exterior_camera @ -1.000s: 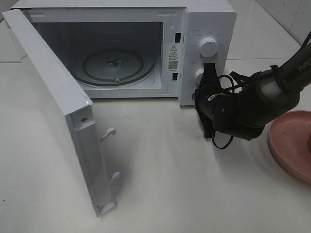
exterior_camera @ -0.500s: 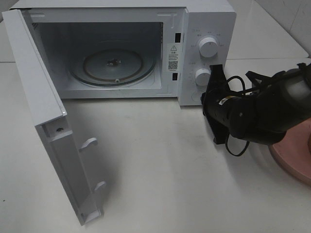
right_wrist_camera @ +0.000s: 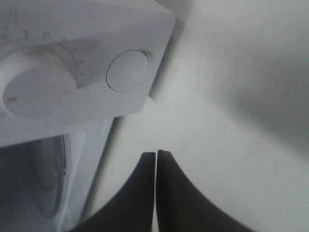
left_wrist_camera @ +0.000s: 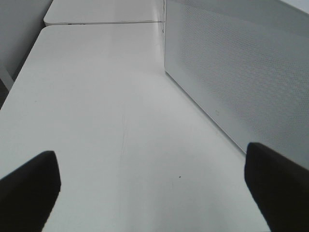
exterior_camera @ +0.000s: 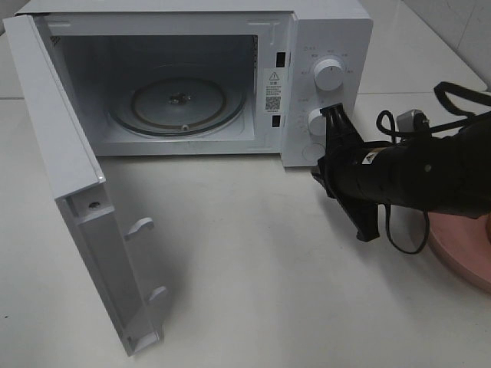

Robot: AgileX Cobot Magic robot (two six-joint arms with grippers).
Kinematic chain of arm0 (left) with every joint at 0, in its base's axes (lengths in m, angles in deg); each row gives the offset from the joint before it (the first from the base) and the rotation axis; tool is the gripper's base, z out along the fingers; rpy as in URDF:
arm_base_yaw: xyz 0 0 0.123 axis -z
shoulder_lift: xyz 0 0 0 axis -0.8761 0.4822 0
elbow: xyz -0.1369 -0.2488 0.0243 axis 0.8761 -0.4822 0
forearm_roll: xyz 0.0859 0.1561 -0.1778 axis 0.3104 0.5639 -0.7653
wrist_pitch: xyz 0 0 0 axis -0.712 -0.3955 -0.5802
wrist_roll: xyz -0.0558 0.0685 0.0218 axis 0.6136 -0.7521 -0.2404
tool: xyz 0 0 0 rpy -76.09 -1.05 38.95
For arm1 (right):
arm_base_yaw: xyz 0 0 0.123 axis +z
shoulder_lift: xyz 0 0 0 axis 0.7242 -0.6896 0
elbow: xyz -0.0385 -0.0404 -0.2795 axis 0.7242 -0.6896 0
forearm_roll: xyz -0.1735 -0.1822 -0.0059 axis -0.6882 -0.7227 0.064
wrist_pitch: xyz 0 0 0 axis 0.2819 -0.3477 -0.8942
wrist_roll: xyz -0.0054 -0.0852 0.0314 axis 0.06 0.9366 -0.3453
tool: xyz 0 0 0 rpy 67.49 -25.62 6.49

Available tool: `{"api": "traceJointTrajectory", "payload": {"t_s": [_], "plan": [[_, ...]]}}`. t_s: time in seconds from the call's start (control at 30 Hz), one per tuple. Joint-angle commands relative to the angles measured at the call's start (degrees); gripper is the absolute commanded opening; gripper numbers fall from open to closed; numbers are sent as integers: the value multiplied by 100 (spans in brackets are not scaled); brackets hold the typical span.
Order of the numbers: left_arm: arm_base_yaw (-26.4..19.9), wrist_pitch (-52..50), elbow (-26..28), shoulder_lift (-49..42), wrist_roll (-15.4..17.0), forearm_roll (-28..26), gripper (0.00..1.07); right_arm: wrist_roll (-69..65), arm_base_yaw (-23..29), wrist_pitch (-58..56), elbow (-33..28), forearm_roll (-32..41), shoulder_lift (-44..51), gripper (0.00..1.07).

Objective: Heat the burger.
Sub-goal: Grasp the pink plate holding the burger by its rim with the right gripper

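All but a sliver of the burger is out of view in every frame. The white microwave (exterior_camera: 330,34) stands at the back with its door (exterior_camera: 73,184) swung wide to the left, and the glass turntable (exterior_camera: 178,101) inside is bare. My right gripper (exterior_camera: 317,172) is shut and empty, just right of the control panel's lower corner. In the right wrist view its gripper (right_wrist_camera: 157,153) has the fingers pressed together, pointing near the round door button (right_wrist_camera: 128,69) below a knob (right_wrist_camera: 36,92). My left gripper (left_wrist_camera: 152,188) is open and empty over bare table beside the microwave's perforated side wall (left_wrist_camera: 241,72).
A round pink plate (exterior_camera: 464,249) lies at the right edge, partly behind my right arm; a sliver of the burger shows on it. Two white knobs (exterior_camera: 328,74) sit on the panel. The open door juts over the left front of the white table (exterior_camera: 261,291).
The microwave door swung further open to the left during the first half second. My right gripper moved down a little, staying by the panel, and its arm lowered over the plate.
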Motion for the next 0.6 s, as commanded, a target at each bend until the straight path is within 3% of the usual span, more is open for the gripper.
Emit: {"api": "traceJointTrajectory", "payload": {"t_s": [0.03,0.33,0.4,0.6], "plan": [[6,-29,-23,-109,34,0,98,911,-6,-779,-11,-103,304,5],[6,-29,-23,-109,34,0,98,2859,-229,-2280,-11,-264,848,7],[6,-29,-23,-109,34,0,98,3833,-430,-3002,-11,-430,1117,9],[6,-29,-23,-109,34,0,98,4463,-539,-3736,-11,-756,1329,10]]}}
